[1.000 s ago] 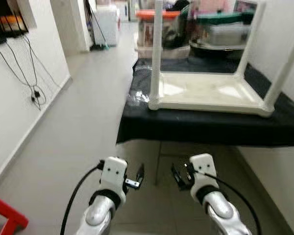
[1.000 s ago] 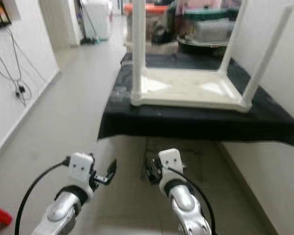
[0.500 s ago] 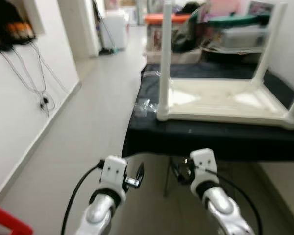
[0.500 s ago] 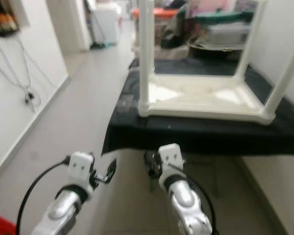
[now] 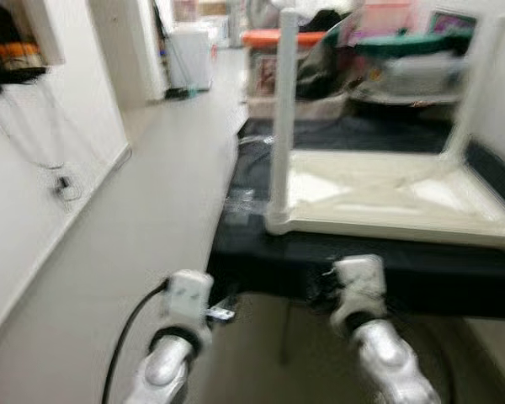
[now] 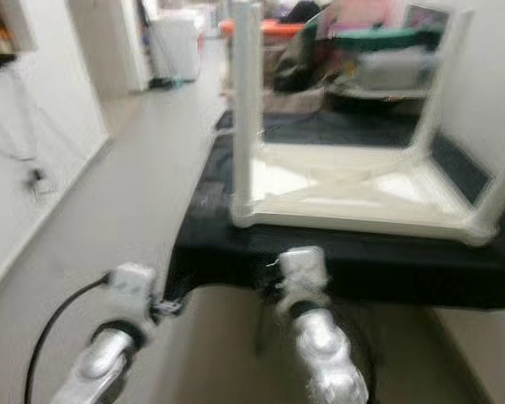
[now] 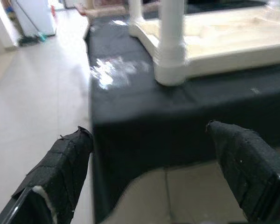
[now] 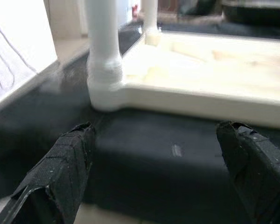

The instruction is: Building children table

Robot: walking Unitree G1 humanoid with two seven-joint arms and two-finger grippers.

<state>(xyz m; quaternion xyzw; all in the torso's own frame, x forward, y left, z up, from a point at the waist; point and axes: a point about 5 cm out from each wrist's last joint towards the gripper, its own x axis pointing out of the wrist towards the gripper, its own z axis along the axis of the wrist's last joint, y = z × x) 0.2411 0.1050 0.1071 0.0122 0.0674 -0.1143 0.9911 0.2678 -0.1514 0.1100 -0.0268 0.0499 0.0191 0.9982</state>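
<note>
A white children's table (image 5: pixel 387 198) lies upside down on a low table under a black cloth (image 5: pixel 261 257), its legs pointing up. Its near left leg (image 5: pixel 284 118) stands at the corner closest to me. Both my grippers are held low in front of the cloth's front edge, a little above tabletop height. The left gripper (image 7: pixel 147 133) is open, and its wrist view looks at that corner leg (image 7: pixel 171 42). The right gripper (image 8: pixel 156 128) is open too, facing the same corner (image 8: pixel 102 70) from the other side. Nothing is between either pair of fingers. The head views are blurred.
Plastic storage boxes (image 5: pixel 278 50) are stacked behind the black table. A crumpled clear wrapper (image 5: pixel 240 202) lies on the cloth's left side. A white wall with hanging cables (image 5: pixel 59 181) runs along the left. Open grey floor (image 5: pixel 151 219) leads down the hallway.
The whole picture has shifted and blurred: the camera has come closer to the black table. Both grippers now sit nearer the cloth's front edge and stay open.
</note>
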